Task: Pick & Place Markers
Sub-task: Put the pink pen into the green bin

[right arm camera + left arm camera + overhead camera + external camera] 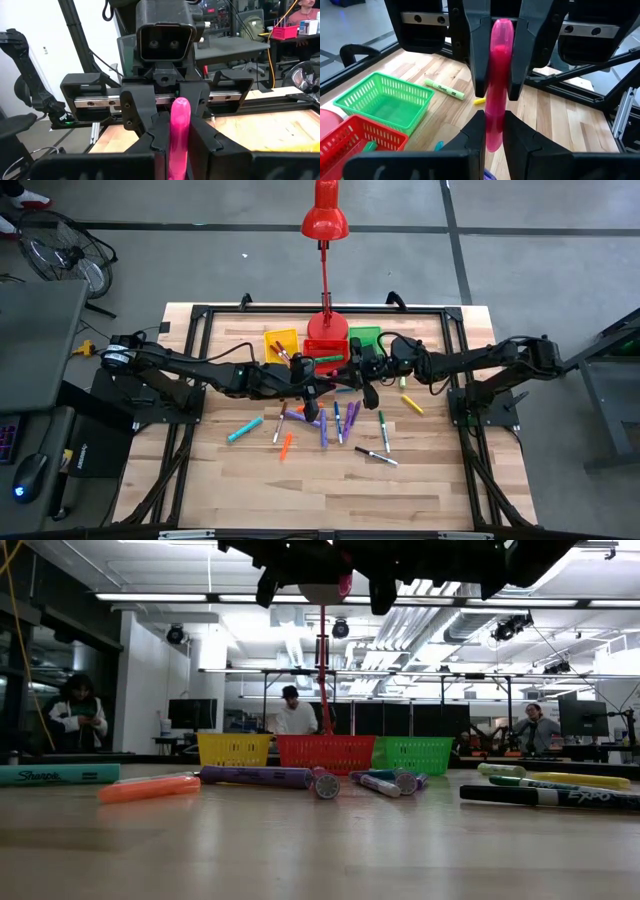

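Note:
A pink marker [499, 80] hangs in the air over the table's middle, near the bins, with both grippers shut on it. My left gripper [490, 131] comes from the table's left and my right gripper [179, 142] from its right, and they meet tip to tip [340, 373]. Many other markers lie flat on the wood below: teal [244, 429], orange [287, 445], purple [320, 420], black [375, 457] and yellow [412, 405]. The low view shows only a pink bit of the held marker [345, 586] under the dark grippers. My left gripper pinches one end of the pink marker [493, 137] between its two fingers, coming about level from the table's left. The marker runs on from that hold into the other gripper, lifted clear of the table. My right gripper pinches the marker's other part [179, 125] between its two fingers [480, 60], coming level from the table's right. The marker reaches well back between these fingers. It hangs clear of the table.
A yellow bin [280, 345], a red bin [325, 352] and a green bin [365, 338] stand in a row behind the grippers. The red lamp's base [327, 330] is at the far edge. People sit at desks in the room beyond.

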Tool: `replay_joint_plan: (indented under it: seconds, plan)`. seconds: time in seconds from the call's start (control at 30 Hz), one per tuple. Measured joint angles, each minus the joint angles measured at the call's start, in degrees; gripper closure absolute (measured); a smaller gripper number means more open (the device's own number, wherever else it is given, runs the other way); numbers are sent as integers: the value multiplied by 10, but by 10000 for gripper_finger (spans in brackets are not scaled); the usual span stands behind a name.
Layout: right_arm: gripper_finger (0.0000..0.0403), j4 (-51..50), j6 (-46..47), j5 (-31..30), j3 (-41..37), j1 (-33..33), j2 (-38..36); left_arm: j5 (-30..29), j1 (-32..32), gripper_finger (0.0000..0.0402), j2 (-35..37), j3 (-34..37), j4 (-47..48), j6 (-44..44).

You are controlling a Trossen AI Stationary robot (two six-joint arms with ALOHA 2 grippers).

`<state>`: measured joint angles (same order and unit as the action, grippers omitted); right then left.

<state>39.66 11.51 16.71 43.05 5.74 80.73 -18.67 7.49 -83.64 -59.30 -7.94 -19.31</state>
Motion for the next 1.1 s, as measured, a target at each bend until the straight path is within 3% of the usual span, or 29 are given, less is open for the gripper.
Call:
replay_joint_plan:
  seconds: [0.13, 0.4, 0.53, 0.77, 1.1]
  plan:
    - [371, 0, 0, 0, 0, 0, 0, 1, 0, 336, 0, 0, 0, 0]
    - [371, -1, 0, 0, 1, 0, 0, 2, 0, 213, 0, 0, -1, -4]
    - [371, -8, 3, 0, 1, 4, 0, -13, 0, 178, 7, 0, 20, -3]
    - [371, -50, 19, 0, 1, 25, -7, -68, 0, 170, 68, 0, 105, -21]
    - [371, -125, 22, 1, 1, 59, -32, -151, 0, 170, 176, 0, 322, -101]
